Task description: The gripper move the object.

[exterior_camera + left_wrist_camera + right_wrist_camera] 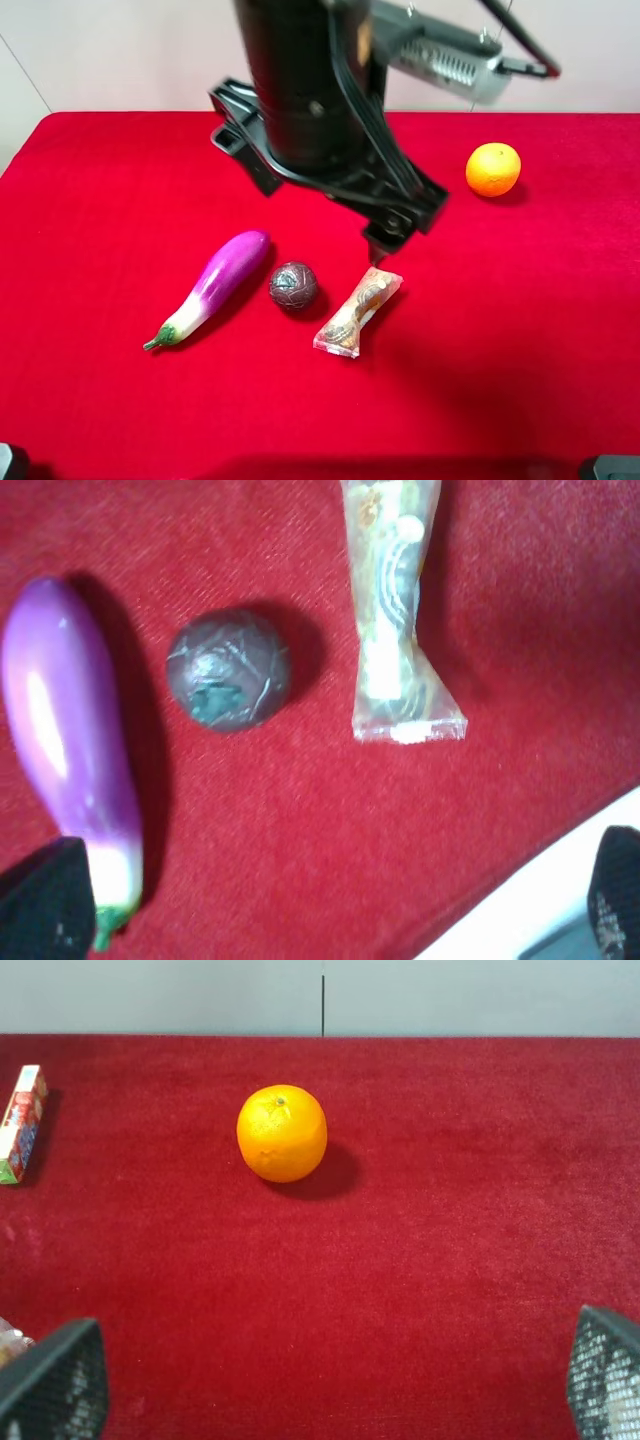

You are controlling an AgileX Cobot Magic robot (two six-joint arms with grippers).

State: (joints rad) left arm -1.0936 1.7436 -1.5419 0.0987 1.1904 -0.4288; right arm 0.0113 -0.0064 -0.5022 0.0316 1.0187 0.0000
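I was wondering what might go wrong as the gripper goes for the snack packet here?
The dark ball lies close beside the snack packet, so a finger could nudge it and send it rolling toward the eggplant. The packet's film looks slippery and lies flat on the red cloth, so the left gripper might slide off it.

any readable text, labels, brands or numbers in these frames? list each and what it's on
Nothing can be read.
snack packet: clear wrapper, no lettering that can be made out.
small box: white, green and red print, too small and blurred to read.
eggplant, dark ball, orange: no markings visible.
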